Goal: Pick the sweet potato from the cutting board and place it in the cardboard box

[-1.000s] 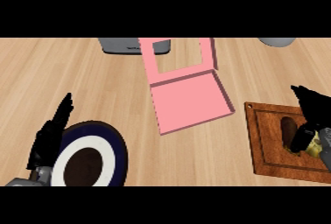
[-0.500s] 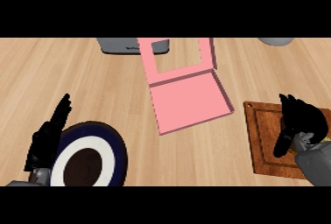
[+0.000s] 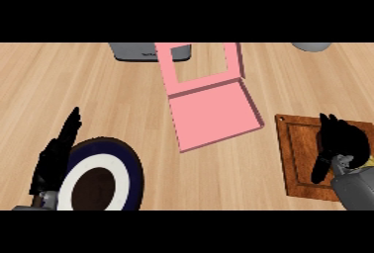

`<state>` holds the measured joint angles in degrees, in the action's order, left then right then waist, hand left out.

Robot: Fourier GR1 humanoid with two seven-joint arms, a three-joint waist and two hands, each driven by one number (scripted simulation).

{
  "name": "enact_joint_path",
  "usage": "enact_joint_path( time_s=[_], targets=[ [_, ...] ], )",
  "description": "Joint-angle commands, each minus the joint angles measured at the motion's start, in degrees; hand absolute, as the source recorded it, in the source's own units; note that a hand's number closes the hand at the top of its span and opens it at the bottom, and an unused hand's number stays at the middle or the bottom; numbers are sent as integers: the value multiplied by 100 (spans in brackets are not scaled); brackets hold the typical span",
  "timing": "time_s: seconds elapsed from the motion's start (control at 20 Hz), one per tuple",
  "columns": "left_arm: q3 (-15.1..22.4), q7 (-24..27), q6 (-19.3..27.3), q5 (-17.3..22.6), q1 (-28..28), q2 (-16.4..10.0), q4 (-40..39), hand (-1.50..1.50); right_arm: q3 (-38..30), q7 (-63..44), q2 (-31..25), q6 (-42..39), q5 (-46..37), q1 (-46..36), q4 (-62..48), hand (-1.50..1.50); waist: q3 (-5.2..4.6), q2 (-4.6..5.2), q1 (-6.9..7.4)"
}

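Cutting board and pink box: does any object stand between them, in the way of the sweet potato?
Nothing visible does. Only bare counter lies between the cutting board and the pink box. The right hand hangs over the board; the sweet potato itself does not show.

Beneath me a light wooden counter (image 3: 80,89) fills the whole view, its grain running front to back. At the far edge sit a dark grey boxy object (image 3: 135,52) and, farther right, a pale rounded object (image 3: 312,46).
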<state>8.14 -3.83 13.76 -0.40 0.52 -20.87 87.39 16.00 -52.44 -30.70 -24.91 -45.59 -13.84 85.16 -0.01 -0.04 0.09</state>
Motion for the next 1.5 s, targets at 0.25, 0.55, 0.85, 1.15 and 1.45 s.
enact_joint_path(
  time_s=[0.25, 0.55, 0.85, 1.15, 1.45],
  targets=[
    [-77, -569, -81, -417, -132, 288, 455, 0, -518, 498, 56, -250, -403, 48, -425, -150, 2, 3, 9],
    [-286, -438, -339, -488, 43, 438, 452, 0, -608, 919, 392, 404, -1023, 109, -887, -150, 3, 3, 21],
    [-672, -119, -661, -526, 178, 534, 282, 0, -774, 648, 844, 105, -1310, 143, -604, -150, 0, 3, 6],
    [-720, 93, -750, -751, -251, 724, -326, 0, -939, 1057, 949, 179, -1517, -248, -1355, -150, 1, 10, 11],
    [-871, -311, -819, -851, -202, 758, 197, 0, -1199, 1420, 718, 141, -1628, 301, -1213, -150, 1, 2, -5]
  ],
)
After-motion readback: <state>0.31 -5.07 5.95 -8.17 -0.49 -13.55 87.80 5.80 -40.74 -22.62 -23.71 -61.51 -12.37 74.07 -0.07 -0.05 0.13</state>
